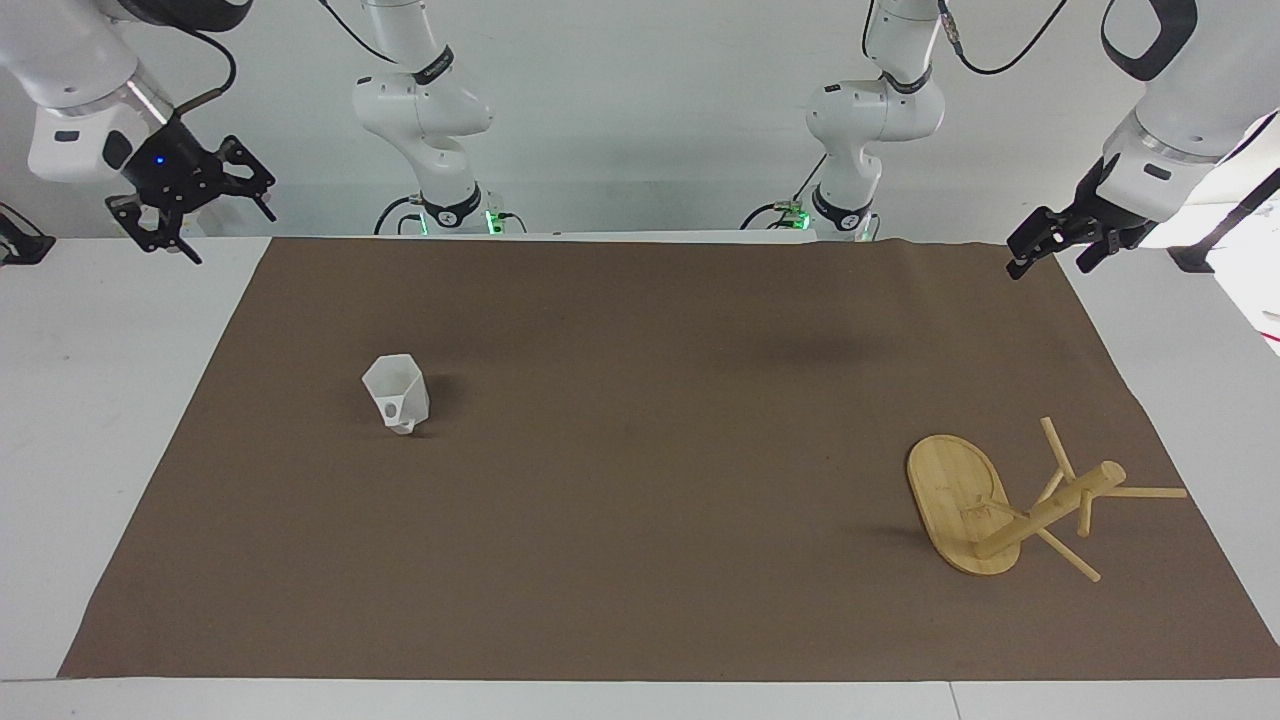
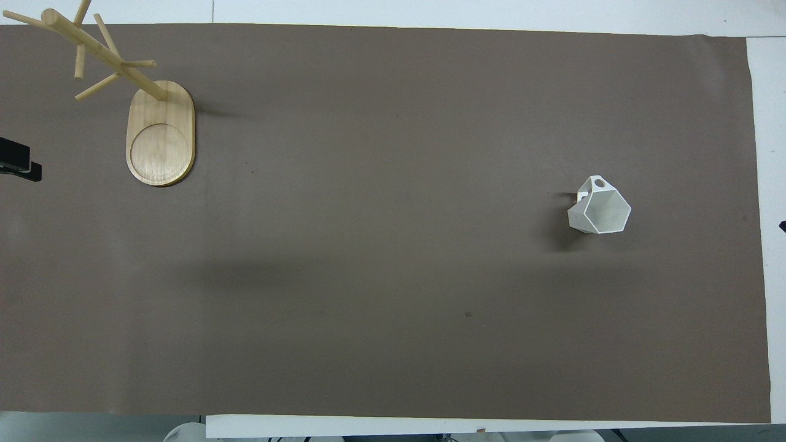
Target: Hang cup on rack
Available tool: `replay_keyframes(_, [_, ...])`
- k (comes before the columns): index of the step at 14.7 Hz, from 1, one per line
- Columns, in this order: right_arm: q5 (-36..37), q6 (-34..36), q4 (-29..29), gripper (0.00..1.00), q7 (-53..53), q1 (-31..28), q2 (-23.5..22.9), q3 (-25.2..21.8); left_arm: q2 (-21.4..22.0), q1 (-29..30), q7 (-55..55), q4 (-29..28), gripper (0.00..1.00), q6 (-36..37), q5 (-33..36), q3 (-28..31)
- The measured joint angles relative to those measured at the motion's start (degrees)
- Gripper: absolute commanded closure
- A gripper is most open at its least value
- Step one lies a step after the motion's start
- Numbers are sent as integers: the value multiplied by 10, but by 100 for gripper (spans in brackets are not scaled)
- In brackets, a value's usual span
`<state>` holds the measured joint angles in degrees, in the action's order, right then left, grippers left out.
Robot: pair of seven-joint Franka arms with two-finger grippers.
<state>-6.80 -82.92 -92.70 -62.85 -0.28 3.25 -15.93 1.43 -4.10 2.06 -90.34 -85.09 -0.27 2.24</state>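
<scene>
The white faceted cup point(image 1: 395, 395) stands mouth up on the brown mat toward the right arm's end, with its boxy handle on the side farther from the robots; it also shows in the overhead view point(image 2: 599, 212). The bamboo rack point(image 1: 1045, 512) stands on its oval base point(image 2: 161, 132) toward the left arm's end, farther from the robots than the cup. My right gripper point(image 1: 232, 238) is open and empty, up in the air over the white table beside the mat's corner. My left gripper point(image 1: 1050, 262) is open and empty over the mat's edge and waits; its tip shows in the overhead view point(image 2: 18, 162).
A brown mat point(image 1: 640, 560) covers most of the white table point(image 1: 90, 420). Only the cup and the rack stand on it.
</scene>
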Motion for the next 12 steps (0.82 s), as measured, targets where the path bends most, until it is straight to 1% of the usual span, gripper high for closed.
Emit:
replay_keyframes(2, [-82,-6,-29,0,-149,-2,-18,-54,0,0,0,0,0,0,0,0])
replay_keyframes(4, [-156,-6,-63,0,-291,-13,-44,-88,0,0,0,0,0,0,0,0])
replay_keyframes(6, [-237,8,-94,0,-431,-25,-77,-104,0,0,0,0,0,0,0,0])
replay_keyframes(8, [-308,33,-110,0,-558,-35,-128,-113,0,0,0,0,0,0,0,0])
replay_keyframes(12, [-410,89,-128,0,-712,-87,-237,-114,0,0,0,0,0,0,0,0])
